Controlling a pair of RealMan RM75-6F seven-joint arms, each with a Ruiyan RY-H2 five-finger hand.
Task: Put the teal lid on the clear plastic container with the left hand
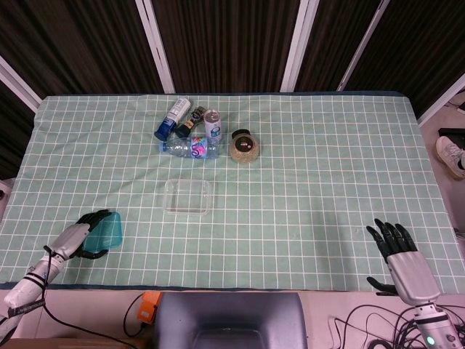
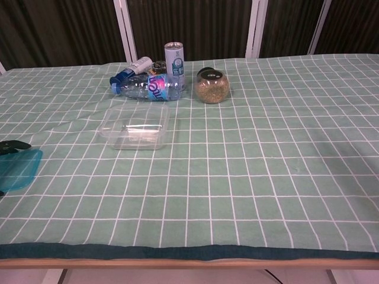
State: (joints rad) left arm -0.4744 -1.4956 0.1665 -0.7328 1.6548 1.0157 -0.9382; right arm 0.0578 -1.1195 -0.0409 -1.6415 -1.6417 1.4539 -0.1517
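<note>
my left hand (image 1: 81,236) fingers curl on teal lid (image 1: 107,233) at 9 o'clock edge; thin, light, slick, flexy. clear plastic container (image 1: 187,196) at 1 o'clock.

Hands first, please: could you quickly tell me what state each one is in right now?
Left hand: gripping the teal lid at its edge, near the table's front left.
Right hand: open, fingers spread, holding nothing.

head view: high, steep look down, whole table (image 1: 327,145)
chest view: low, near front edge, facing across
shared: clear plastic container (image 1: 187,196), bottles
</note>
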